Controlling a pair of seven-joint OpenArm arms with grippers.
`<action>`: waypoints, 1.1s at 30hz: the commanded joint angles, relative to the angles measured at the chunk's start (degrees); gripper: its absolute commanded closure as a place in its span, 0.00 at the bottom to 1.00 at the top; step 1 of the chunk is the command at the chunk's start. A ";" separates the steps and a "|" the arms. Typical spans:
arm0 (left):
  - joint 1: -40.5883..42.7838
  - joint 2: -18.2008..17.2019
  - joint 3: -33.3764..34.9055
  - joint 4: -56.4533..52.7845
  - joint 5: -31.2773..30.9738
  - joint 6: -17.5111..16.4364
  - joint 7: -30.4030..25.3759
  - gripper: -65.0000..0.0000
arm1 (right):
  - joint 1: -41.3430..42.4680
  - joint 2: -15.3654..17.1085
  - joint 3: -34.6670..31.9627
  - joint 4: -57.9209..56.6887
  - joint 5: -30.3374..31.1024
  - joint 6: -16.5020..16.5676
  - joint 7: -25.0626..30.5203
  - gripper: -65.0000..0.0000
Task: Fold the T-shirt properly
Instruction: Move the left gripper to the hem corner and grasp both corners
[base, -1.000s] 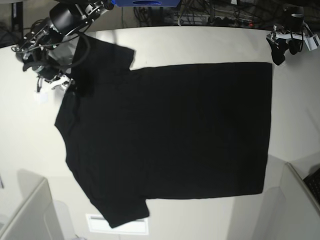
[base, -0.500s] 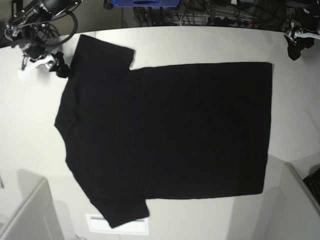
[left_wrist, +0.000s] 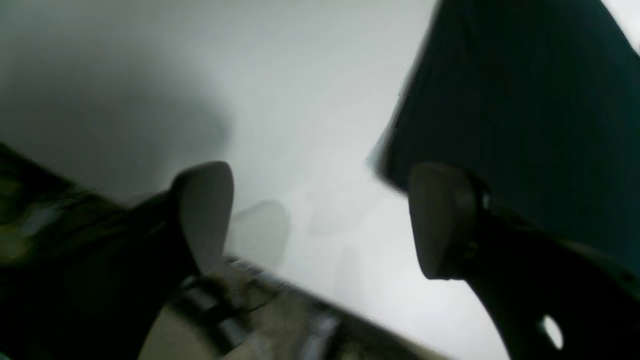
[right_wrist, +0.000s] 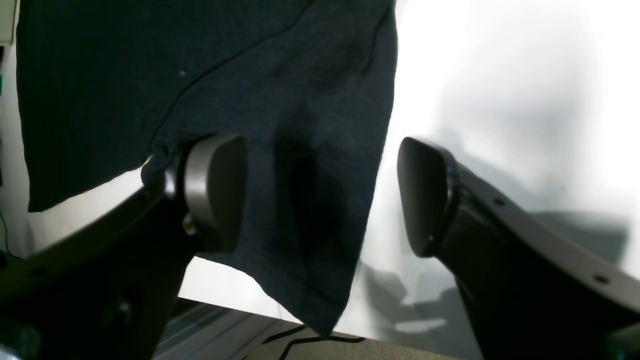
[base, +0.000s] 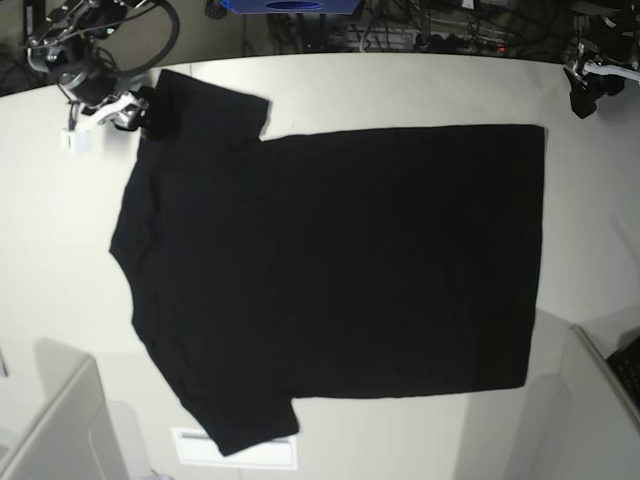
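one t-shirt (base: 330, 270), black, spread flat, counted once across all three views. two short sleeves on it: one just beside the right gripper (base: 130, 112), the other well away from both grippers at the near edge. two grippers in play, the left gripper (base: 585, 95) off past the shirt's hem corner. two dark finger pads on each, so four pads (right_wrist: 215, 192) in total, each pair standing apart. one white table (base: 400, 85) beneath it all. one small white tag (base: 72, 140) right beside the right gripper. one white slip of paper (base: 235, 450) at the near edge, far from both grippers. one blue object (base: 290, 5) at the far edge.
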 joint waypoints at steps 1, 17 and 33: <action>-0.36 -0.60 -0.43 0.76 0.47 -0.71 -0.73 0.19 | -1.58 -1.27 -0.76 -1.89 -11.73 -1.52 -9.63 0.30; -1.67 -0.16 -0.34 -1.88 3.02 -8.80 -0.82 0.19 | -4.92 -1.18 -6.56 -8.40 -11.73 -1.52 -5.93 0.32; -1.85 -0.07 0.10 -2.05 6.10 -8.80 -0.82 0.19 | -5.28 -0.92 -5.24 -7.52 -12.17 -1.52 -1.54 0.40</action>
